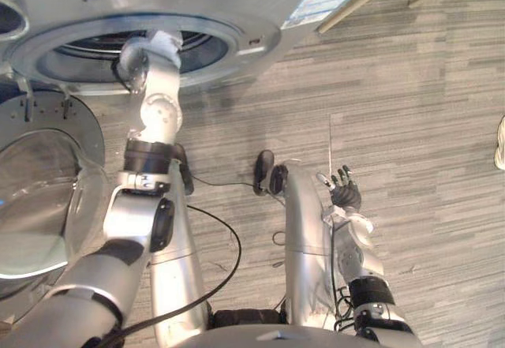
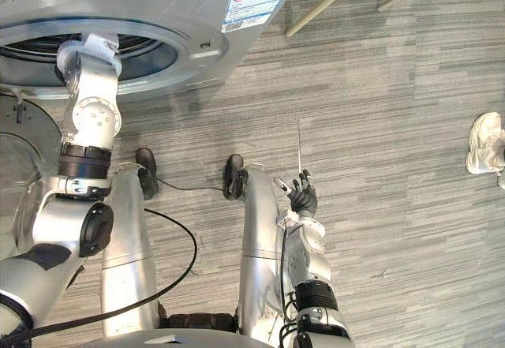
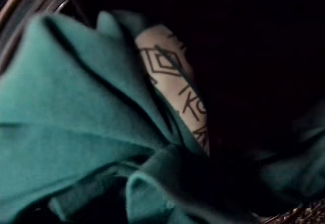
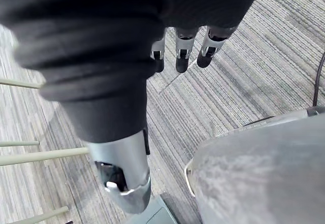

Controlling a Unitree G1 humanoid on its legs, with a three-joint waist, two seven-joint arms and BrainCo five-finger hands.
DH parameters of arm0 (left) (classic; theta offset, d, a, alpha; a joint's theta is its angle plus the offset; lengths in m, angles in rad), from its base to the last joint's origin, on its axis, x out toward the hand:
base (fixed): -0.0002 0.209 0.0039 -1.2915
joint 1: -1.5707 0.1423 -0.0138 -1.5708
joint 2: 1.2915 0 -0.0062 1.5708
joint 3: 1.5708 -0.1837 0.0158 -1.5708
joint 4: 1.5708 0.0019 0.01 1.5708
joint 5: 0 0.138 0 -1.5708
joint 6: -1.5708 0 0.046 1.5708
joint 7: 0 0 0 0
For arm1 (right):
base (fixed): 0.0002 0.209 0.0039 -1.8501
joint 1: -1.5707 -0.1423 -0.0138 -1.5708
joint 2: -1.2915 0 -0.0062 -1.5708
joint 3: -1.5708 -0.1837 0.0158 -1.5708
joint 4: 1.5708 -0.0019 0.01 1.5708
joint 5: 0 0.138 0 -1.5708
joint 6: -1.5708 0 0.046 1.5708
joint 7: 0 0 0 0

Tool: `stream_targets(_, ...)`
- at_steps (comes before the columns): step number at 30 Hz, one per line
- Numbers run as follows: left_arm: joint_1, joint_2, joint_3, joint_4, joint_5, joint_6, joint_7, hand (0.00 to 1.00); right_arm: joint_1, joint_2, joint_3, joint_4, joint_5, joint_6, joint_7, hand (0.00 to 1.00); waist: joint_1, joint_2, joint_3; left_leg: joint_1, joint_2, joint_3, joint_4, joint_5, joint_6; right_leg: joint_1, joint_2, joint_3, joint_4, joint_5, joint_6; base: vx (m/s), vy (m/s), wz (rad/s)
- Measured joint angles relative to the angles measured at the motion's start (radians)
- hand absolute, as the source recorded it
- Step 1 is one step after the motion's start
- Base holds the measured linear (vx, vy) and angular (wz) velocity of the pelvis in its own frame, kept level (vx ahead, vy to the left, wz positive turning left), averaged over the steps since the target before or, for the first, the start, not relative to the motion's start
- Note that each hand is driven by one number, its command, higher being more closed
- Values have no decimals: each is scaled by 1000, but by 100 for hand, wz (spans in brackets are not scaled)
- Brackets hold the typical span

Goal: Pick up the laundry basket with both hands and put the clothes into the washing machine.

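A grey striped plank floor lies in front of a silver front-loading washing machine. At far left its round glass door stands wide open, leaving the round drum mouth free. The left arm reaches straight into that mouth, apparently to place laundry deep inside. The left hand is hidden in the dark drum, so I cannot tell whether it grips anything. The clothes lie in the drum: a crumpled teal-green cloth beside a cream piece with dark line markings. Further right, the right hand hangs over bare floor, relaxed and loosely spread, holding nothing. Open floor runs right towards a person's white shoe.
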Motion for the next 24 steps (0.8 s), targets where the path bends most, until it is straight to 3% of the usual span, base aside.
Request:
stream_targets(5,-47,-12,-15,137,-62,-2,0,100,5,19,4,-31,33,-4,-2,0,-15,-10,0,-24,16,13,13,-9,4,-32,19,19,0,12,5,2,17,-17)
stream_targets(12,-129,61,-5,210,-109,-4,1,100,45,34,-1,-39,63,-29,-6,0,-25,-24,-1,-71,59,32,56,-31,10,-88,54,47,-2,32,17,-5,41,-26)
stream_targets(13,-140,77,-4,210,-111,-4,2,0,62,35,-5,-35,63,-30,-7,0,-29,-24,-1,-78,58,34,58,-31,10,-94,54,49,-2,33,20,-2,50,-9)
stream_targets(16,-164,103,-4,216,-72,0,18,0,109,50,-8,-30,63,-29,-8,0,-43,-24,-1,-90,58,33,69,-34,16,-102,54,48,4,38,15,3,27,-2)
stream_targets(24,-237,162,-5,263,-32,10,62,0,138,53,-7,-28,63,-36,-9,0,-45,-25,-1,-105,58,33,71,-34,15,-119,50,49,7,38,15,0,0,0)
